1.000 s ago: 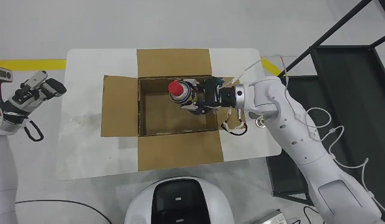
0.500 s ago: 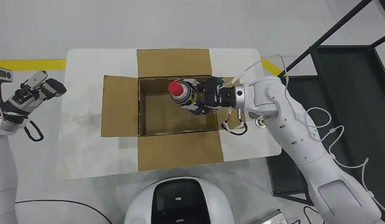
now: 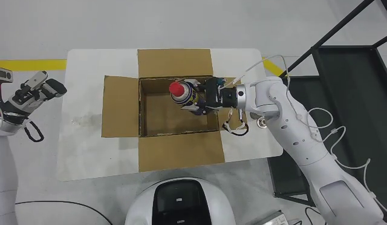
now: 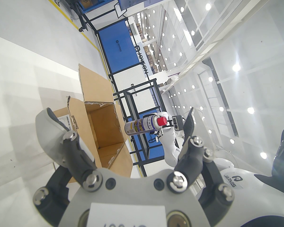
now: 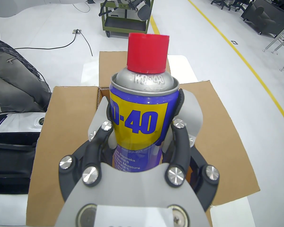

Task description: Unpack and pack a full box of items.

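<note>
Red-capped spray can [image 5: 139, 124]: clamped in my right gripper [image 5: 144, 106], long axis roughly upright, over the open cardboard box [image 3: 121, 107]; my left gripper [image 4: 119, 119] splayed, well apart.

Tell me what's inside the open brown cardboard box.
Bare floor shows in the brown cardboard box; the right gripper holds a red-capped blue-and-yellow spray can over its opening, hiding the floor beneath.

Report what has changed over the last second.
Nothing visibly changed. The right gripper stays shut on the blue-and-yellow metal spray can with a red cap over the open brown cardboard box; the left gripper stays open beside the white table.
</note>
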Controlling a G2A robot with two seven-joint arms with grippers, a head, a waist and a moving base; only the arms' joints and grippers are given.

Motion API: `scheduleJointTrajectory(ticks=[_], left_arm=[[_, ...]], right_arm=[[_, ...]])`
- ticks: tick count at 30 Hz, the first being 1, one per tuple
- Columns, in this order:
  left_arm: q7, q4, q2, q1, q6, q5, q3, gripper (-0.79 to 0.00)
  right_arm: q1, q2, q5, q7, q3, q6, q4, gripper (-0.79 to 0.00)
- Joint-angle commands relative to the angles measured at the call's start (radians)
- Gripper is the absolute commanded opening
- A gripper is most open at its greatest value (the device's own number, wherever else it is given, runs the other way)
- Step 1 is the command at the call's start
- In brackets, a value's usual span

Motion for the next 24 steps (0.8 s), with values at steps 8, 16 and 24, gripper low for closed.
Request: scheduleJointTrajectory(ticks=[8,16,24], left_arm=[[0.000,0.000,0.000,0.000,0.000,0.000,0.000,0.000],[0.000,0.000,0.000,0.000,0.000,0.000,0.000,0.000],[0.000,0.000,0.000,0.000,0.000,0.000,0.000,0.000]], right_arm=[[-0.026,0.001,0.035,-0.037,0.012,0.013,-0.008,-0.785],[-0.227,0.043,-0.048,-0.334,0.202,0.000,-0.092,-0.785],[-0.571,0.071,-0.402,-0.872,0.461,0.153,-0.055,-0.785]])
